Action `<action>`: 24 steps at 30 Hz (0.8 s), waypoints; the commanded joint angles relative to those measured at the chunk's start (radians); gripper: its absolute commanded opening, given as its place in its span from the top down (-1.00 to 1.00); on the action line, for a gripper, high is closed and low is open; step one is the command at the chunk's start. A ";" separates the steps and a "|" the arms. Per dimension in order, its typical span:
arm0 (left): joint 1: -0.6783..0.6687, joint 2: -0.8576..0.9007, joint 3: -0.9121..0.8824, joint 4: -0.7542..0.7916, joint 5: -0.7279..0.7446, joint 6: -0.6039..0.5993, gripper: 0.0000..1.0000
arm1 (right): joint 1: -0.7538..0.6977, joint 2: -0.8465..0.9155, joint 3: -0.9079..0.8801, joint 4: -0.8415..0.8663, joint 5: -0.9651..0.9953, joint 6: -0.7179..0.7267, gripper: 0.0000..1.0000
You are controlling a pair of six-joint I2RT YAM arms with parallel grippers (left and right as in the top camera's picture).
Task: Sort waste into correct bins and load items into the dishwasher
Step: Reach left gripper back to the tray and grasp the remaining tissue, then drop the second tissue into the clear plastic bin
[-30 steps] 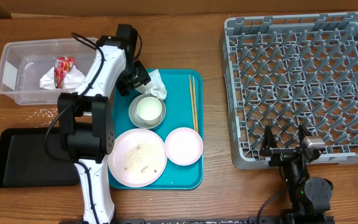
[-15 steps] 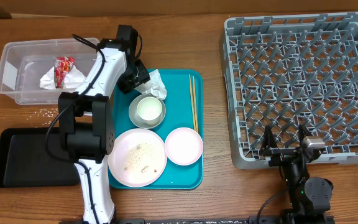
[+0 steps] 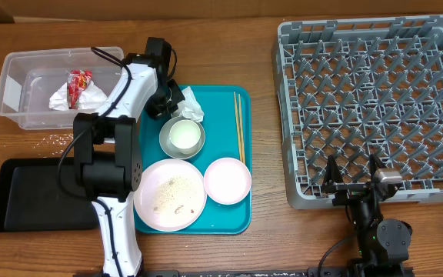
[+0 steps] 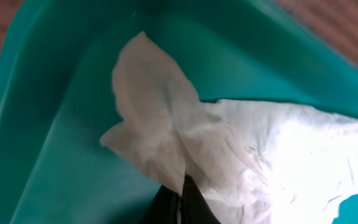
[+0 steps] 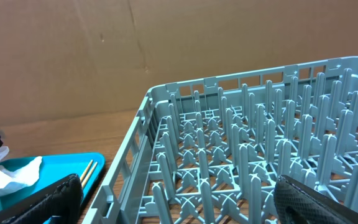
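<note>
The left pincer (image 3: 173, 101) is seen pressed together on a crumpled white napkin (image 3: 191, 108), which is pinched at the far left corner of the teal tray (image 3: 220, 108). In the wrist view the dark fingertips are buried in the paper's folds. On the same tray a bowl (image 3: 182, 137) is set just beside the napkin. A large plate (image 3: 174, 195) carrying crumbs and a small plate (image 3: 227, 181) are placed nearer the front, and a pair of chopsticks (image 3: 239, 127) is laid along the right side. A clear tub (image 3: 37, 117) at the far left of the bench (image 3: 229, 46) holds a red-and-white wrapper (image 3: 78, 83) and another white paper wad (image 3: 60, 100). Loose grains (image 3: 56, 139) are scattered on the bench between the tub and the black tray (image 3: 29, 192). The right pincer (image 3: 352, 181) is held spread wide at the near edge of the grey rack (image 3: 375, 92).
</note>
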 commanded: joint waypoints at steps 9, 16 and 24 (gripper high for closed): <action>0.007 -0.072 0.365 -0.203 -0.045 0.059 0.92 | -0.003 -0.010 -0.010 0.007 0.007 -0.004 -1.00; 0.063 -0.126 0.566 -0.301 -0.199 0.048 0.92 | -0.003 -0.010 -0.010 0.007 0.007 -0.004 -1.00; 0.258 -0.147 0.587 -0.327 -0.212 0.024 0.92 | -0.003 -0.010 -0.010 0.007 0.007 -0.004 -1.00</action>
